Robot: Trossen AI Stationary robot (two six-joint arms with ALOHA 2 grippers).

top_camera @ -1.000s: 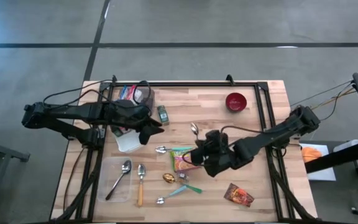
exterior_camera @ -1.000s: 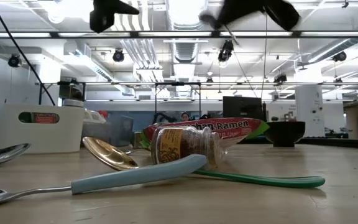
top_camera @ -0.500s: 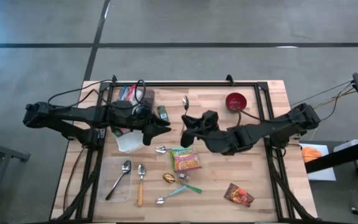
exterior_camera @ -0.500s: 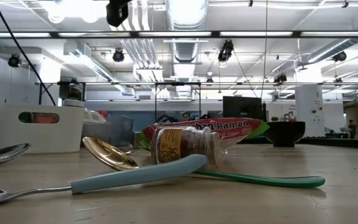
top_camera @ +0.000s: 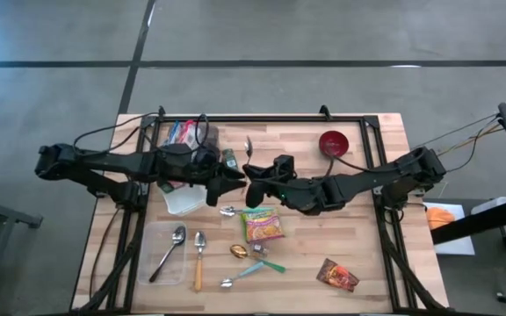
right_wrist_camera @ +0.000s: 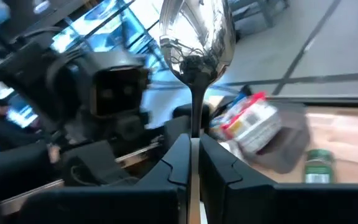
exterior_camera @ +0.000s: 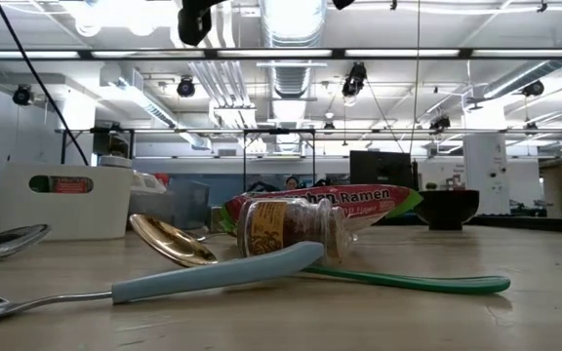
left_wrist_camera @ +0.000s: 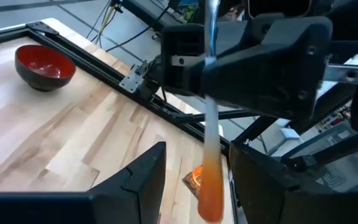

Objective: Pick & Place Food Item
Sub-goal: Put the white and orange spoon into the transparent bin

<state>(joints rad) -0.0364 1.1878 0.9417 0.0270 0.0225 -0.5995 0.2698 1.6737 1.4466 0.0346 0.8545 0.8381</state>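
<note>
The right gripper [top_camera: 255,180] was pinched shut on a spoon [top_camera: 248,147], holding it by the handle above the middle of the table [top_camera: 376,254]; in the right wrist view the shiny bowl of the spoon [right_wrist_camera: 196,34] stood up between the two dark fingers [right_wrist_camera: 174,163], which pressed against its thin stem. From the left wrist view the same spoon's orange handle [left_wrist_camera: 211,180] hung down out of the right gripper's body, with the left gripper's own fingers [left_wrist_camera: 143,177] spread apart on either side of the picture and the handle's end between them.

The left gripper [top_camera: 222,180] hovered just beside the right one, the two nearly meeting tip to tip. Behind the left arm sat a white container [top_camera: 181,200] and a bin of packets [top_camera: 183,133], with a small green jar [top_camera: 229,161] near them. Below the grippers a ramen packet [top_camera: 263,225] lay flat on the wood, well clear of both. Near it were a gold spoon [top_camera: 238,251], a small spice jar [exterior_camera: 291,226], a blue-handled spoon [top_camera: 242,275] and a green-handled one [top_camera: 271,263]. A clear tray [top_camera: 152,254] at the left held a metal spoon [top_camera: 170,250]. A red bowl [top_camera: 333,142] stood at the far side, and a dark snack packet [top_camera: 337,276] lay at the near right.
</note>
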